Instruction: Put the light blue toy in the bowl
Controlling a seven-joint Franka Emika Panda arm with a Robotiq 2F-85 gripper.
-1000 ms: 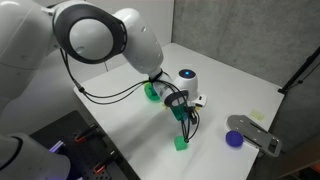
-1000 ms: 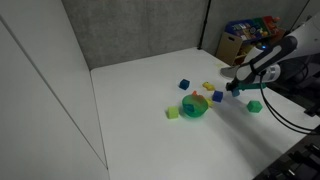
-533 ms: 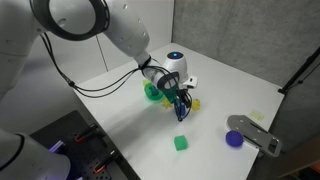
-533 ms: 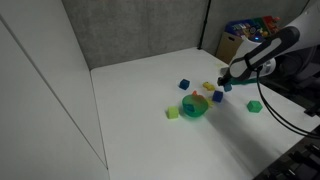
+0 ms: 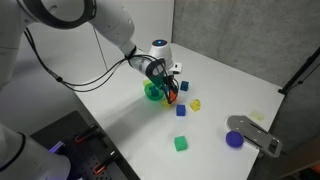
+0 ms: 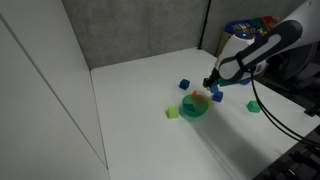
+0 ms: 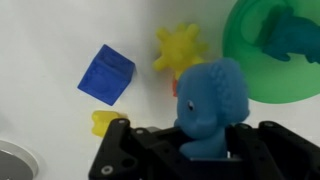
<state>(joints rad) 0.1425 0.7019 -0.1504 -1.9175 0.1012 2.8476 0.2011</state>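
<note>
The light blue toy (image 7: 210,100) is a small animal-shaped figure, and my gripper (image 7: 205,142) is shut on its lower body. In the wrist view the green bowl (image 7: 248,82) lies at the upper right, close beside the toy, with a teal toy (image 7: 290,35) inside it. In both exterior views the gripper (image 5: 171,92) (image 6: 212,84) hangs just off the rim of the bowl (image 5: 152,91) (image 6: 195,108), well above the table.
A dark blue block (image 7: 106,74), a yellow star toy (image 7: 181,47) and a yellow piece (image 7: 103,121) lie under the gripper. Farther off are a green block (image 5: 180,143), a purple disc (image 5: 234,139), a grey device (image 5: 258,134) and another blue block (image 6: 184,85).
The gripper has carried the light blue toy from near the green block across the table to the edge of the bowl. Its jaws stayed shut on the toy.
</note>
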